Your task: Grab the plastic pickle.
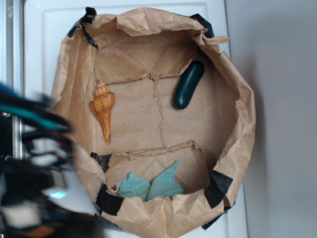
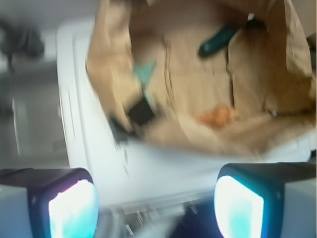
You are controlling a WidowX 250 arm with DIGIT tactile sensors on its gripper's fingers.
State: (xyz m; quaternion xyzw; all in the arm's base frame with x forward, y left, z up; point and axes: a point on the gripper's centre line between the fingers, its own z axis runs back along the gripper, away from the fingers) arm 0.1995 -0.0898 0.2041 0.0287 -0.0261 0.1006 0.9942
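A white table [image 1: 44, 29] carries a crumpled brown paper tray [image 1: 242, 124] with taped corners. In the exterior view, the glossy, dark green plastic pickle [image 1: 188, 85] lies at the tray's far side, well apart from the ridged orange seashell [image 1: 104, 110] and the teal mesh cloth [image 1: 151, 186]. In the blurred wrist view, the fingers [image 2: 69, 206] stand spread, outside the tray; the approach should align them across the pickle's narrow width.

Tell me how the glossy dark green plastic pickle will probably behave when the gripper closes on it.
The glossy dark green plastic pickle looks smooth and rounded, so it may slip between the fingers. Its oblong shape could let it roll sideways on the crumpled brown paper tray. It seems stiff, holding its curve. The gripper is open, outside the tray.
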